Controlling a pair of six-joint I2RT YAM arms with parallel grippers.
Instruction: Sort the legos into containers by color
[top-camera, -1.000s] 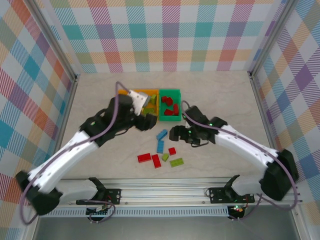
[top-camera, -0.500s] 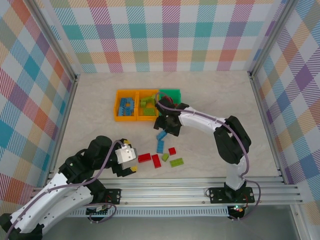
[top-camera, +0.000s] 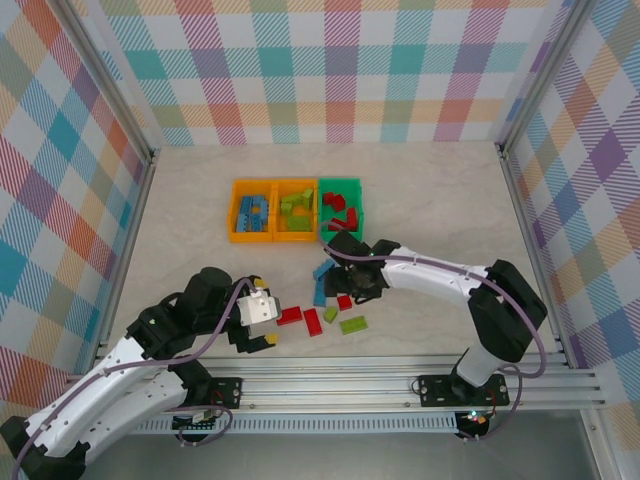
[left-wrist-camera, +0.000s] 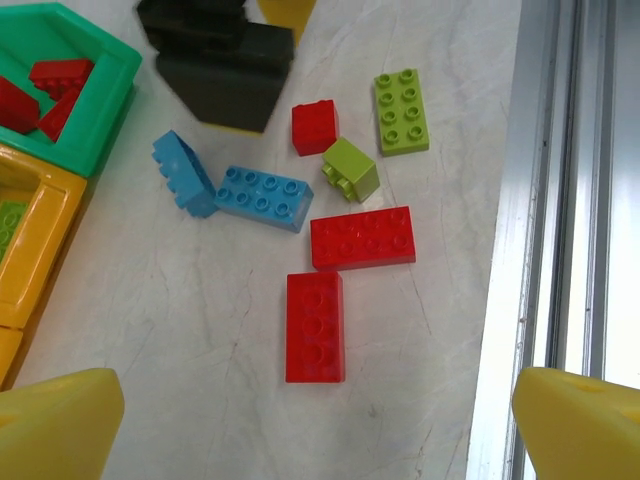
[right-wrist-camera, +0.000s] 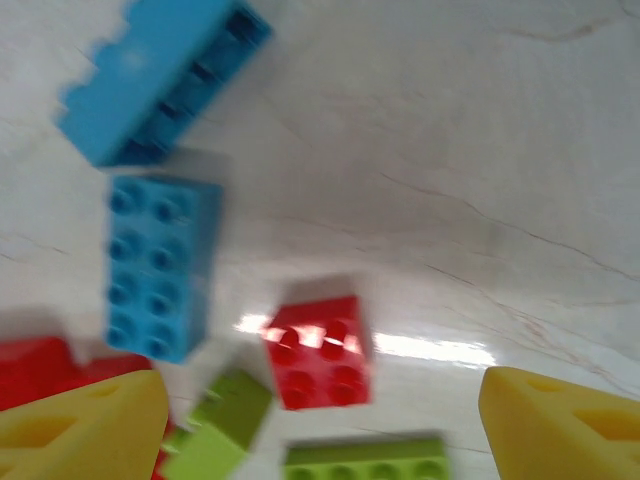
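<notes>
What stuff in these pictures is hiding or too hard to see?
- Left wrist view: the green bin is cut off by the frame edges, so its red bricks cannot be counted.
- Right wrist view: blurred; a red brick hides partly behind a yellow fingertip.
- Top view: the right gripper covers part of the loose pile; bricks in the bins are too small to count.

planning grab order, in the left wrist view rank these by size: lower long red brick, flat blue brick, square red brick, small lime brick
1. lower long red brick
2. flat blue brick: same stud count, so nearness may explain the gap
3. square red brick and small lime brick: look alike, unranked
</notes>
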